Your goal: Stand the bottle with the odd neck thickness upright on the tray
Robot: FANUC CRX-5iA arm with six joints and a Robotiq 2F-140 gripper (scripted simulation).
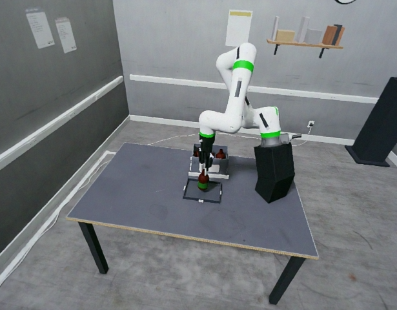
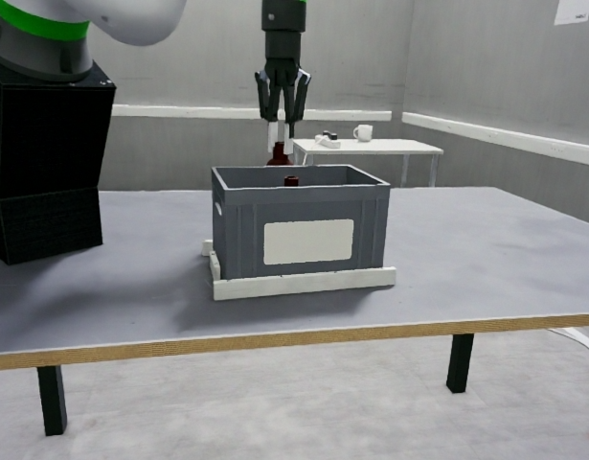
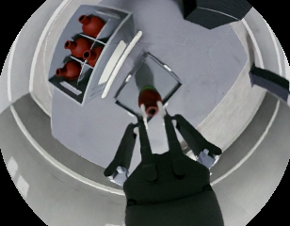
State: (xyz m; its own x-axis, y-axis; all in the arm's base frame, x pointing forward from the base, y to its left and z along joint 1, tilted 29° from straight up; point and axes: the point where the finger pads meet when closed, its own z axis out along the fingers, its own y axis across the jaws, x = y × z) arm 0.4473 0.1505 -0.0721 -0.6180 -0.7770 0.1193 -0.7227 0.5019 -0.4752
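Around us stand grey walls point(image 1: 178, 53) point(image 2: 185, 89) with a pale rail point(image 1: 292, 92) point(image 2: 333, 115). We see a wooden shelf point(image 1: 305, 44) holding books and boxes, a mottled grey floor point(image 1: 178, 267) point(image 2: 284, 396), and a white side table point(image 2: 373, 146) bearing a mug point(image 2: 364, 132).
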